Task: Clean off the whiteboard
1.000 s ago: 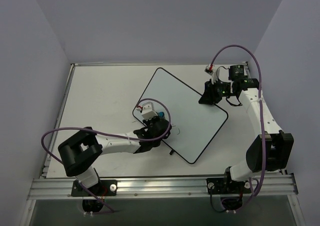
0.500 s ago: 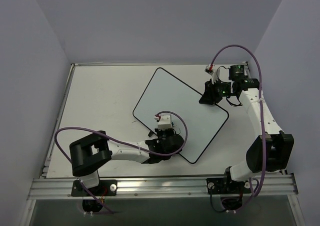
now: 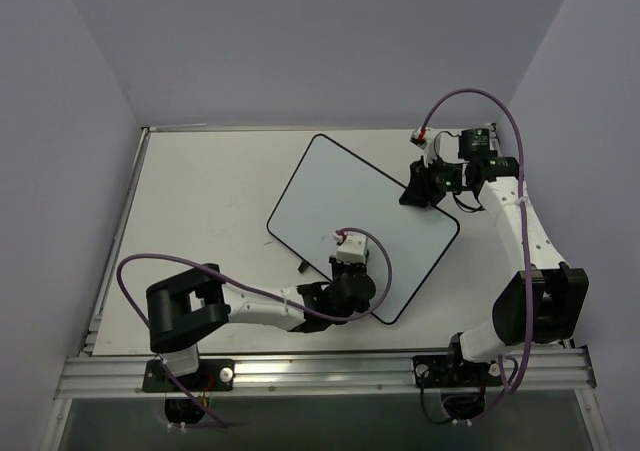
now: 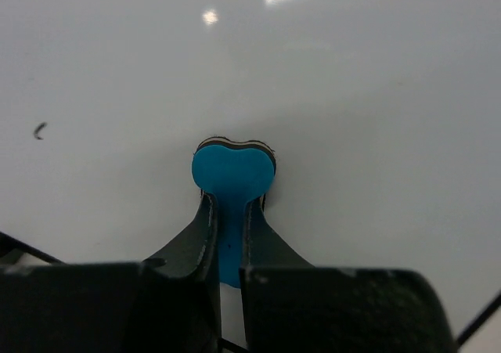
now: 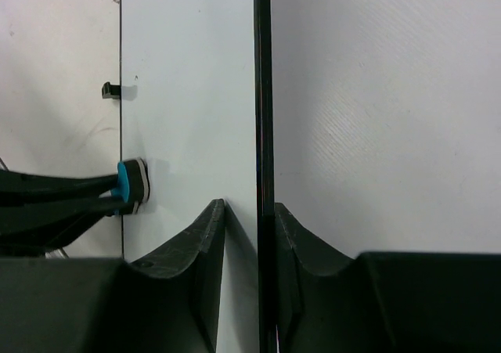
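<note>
On table [image 3: 200, 191], L jaws pinch blue eraser [image 4: 233, 173] against whiteboard [image 3: 370, 196], R jaws clamp its rim.

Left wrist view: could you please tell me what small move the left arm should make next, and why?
Probably slide the small blue eraser block, clamped in the left gripper against the large glossy white whiteboard, toward the small black curved mark left of it in this view. That mark looks unerased, and the right gripper pinches the board's thin black rim, steadying it.
</note>
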